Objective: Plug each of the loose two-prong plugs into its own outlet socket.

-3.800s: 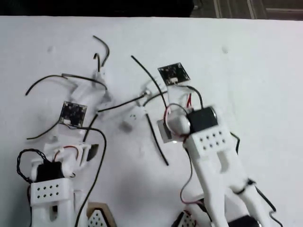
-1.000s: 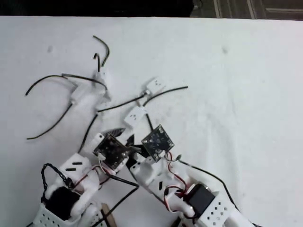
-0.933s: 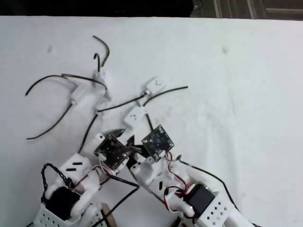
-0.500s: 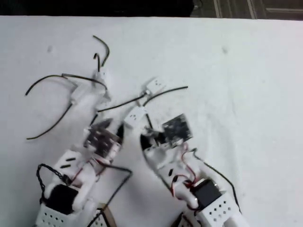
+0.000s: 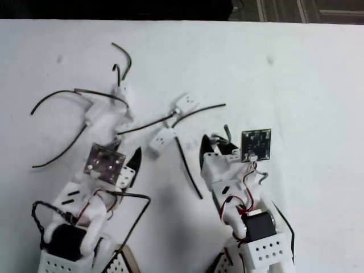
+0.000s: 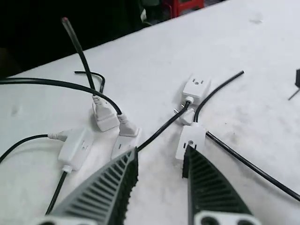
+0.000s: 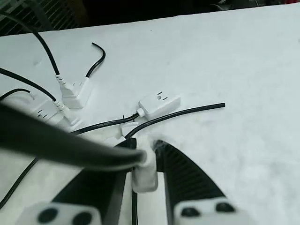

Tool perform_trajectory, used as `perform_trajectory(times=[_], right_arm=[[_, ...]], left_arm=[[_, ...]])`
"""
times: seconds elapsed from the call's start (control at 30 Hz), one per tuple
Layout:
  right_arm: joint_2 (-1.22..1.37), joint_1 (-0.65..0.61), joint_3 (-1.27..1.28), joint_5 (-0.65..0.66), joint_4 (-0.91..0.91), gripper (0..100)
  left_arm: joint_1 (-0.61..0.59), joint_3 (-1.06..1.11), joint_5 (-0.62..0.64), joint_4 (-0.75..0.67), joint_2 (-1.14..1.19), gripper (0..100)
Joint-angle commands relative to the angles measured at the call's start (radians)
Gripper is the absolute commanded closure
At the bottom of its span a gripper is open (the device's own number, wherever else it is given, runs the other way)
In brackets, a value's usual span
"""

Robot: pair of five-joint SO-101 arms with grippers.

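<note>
pinches a white plug on its black cord in the right gripper, over the table. hovers with the left gripper spread wide, just short of the near socket, with the far socket beyond.

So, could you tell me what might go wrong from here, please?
The right gripper pinches the white plug at its tips, and the plug's black cord sticks out sideways; that leverage might twist it before the prongs line up. The outlet socket by the left gripper lies loose among cords, so a push could slide it away unless that open gripper steadies it.
</note>
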Motion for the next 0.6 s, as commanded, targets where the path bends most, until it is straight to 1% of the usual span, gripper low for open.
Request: perform_trajectory(times=[0.0,0.17,0.27,0.37,0.57], right_arm=[[-0.004,0.031,-0.018,-0.009,-0.024,98.1],[-0.002,0.087,-0.009,-0.009,-0.07,98.1],[-0.002,0.102,-0.003,-0.014,-0.088,98.1],[-0.002,0.12,-0.003,-0.06,-0.094,98.1],[-0.002,0.125,-0.003,-0.064,-0.094,98.1]], left_arm=[[0.031,-0.121,0.006,-0.035,0.213,84],[0.054,-0.376,0.002,-0.054,0.633,84],[0.062,-0.545,-0.055,-0.054,0.886,84],[0.07,-0.718,-0.115,-0.054,1.139,84],[0.07,-1.097,-0.184,-0.005,1.639,75]])
